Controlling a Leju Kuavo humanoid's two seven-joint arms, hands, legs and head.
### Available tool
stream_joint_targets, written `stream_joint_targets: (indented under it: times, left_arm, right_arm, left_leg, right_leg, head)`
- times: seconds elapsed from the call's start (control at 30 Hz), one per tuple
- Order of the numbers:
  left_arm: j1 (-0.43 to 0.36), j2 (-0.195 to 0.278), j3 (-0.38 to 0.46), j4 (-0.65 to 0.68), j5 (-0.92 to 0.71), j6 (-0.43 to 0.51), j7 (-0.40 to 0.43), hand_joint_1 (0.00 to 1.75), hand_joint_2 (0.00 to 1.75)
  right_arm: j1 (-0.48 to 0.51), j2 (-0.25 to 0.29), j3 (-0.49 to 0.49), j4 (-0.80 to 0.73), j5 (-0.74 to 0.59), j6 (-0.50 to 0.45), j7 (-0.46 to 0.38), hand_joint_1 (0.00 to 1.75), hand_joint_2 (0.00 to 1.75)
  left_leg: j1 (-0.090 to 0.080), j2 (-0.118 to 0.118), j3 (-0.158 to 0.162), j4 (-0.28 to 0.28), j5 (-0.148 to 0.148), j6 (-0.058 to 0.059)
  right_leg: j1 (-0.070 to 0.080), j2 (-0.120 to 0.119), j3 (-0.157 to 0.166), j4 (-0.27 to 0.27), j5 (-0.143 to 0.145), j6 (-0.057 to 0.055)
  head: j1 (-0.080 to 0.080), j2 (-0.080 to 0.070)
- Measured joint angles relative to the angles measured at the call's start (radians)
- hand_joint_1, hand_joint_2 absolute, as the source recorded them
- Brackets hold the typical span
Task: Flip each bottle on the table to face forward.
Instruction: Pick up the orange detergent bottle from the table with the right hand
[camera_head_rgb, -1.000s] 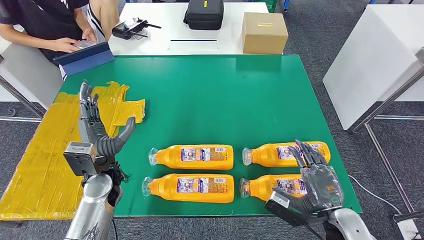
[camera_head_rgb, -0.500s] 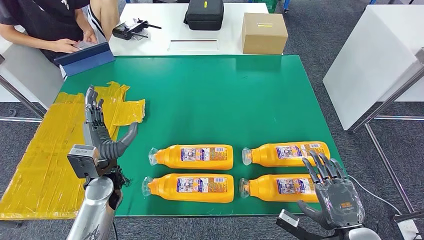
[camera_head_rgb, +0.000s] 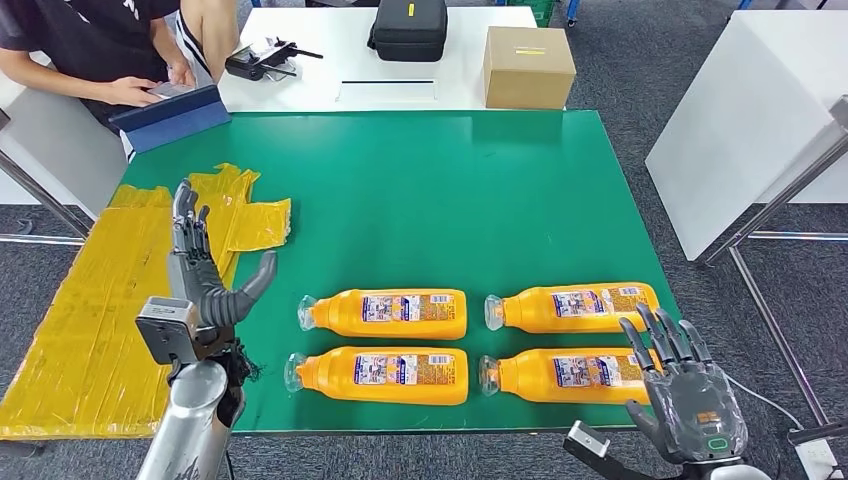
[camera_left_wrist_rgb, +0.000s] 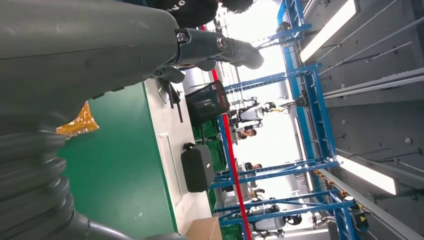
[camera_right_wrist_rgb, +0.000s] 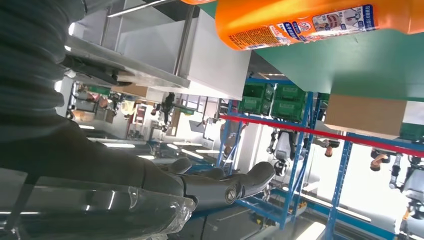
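your items: four glossy orange plastic bottles (camera_head_rgb: 385, 314), lying flat, labels up, near the green desk's (camera_head_rgb: 450, 190) front edge. left hand (camera_head_rgb: 200, 275) and right hand (camera_head_rgb: 685, 385): fingers spread, holding nothing.

There are four orange bottles lying on the green table (camera_head_rgb: 430, 180): bottle one (camera_head_rgb: 385, 313), bottle two (camera_head_rgb: 378, 376), bottle three (camera_head_rgb: 572, 307) and bottle four (camera_head_rgb: 562, 375). Bottle four lies just beside the right hand's fingers (camera_head_rgb: 660, 335). There are two robot hands, the left hand (camera_head_rgb: 200, 275) and the right hand (camera_head_rgb: 690, 395). There is one brown box (camera_head_rgb: 528, 65), one black case (camera_head_rgb: 407, 28) and one person (camera_head_rgb: 95, 45).
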Motion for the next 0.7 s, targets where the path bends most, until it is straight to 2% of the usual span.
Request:
stream_joint_targets:
  times: [0.43,0.7]
  left_arm:
    - [0.016,0.000,0.027,-0.042,0.011,-0.014,-0.006,0.00,1.75]
    - [0.017,0.000,0.030,-0.043,0.011,-0.021,-0.005,0.00,1.75]
  right_arm:
    - [-0.059,0.088,-0.063,0.112,-0.022,0.012,-0.176,0.00,1.75]
    - [-0.092,0.126,-0.087,0.176,-0.058,0.088,-0.194,0.00,1.75]
  left_leg:
    - [0.000,0.001,0.000,0.000,0.000,0.000]
    - [0.000,0.001,0.000,0.000,0.000,0.000]
  right_leg:
    - [0.000,0.000,0.000,0.000,0.000,0.000]
    - [0.000,0.000,0.000,0.000,0.000,0.000]
  head:
    - [0.000,0.000]
    - [0.000,0.000]
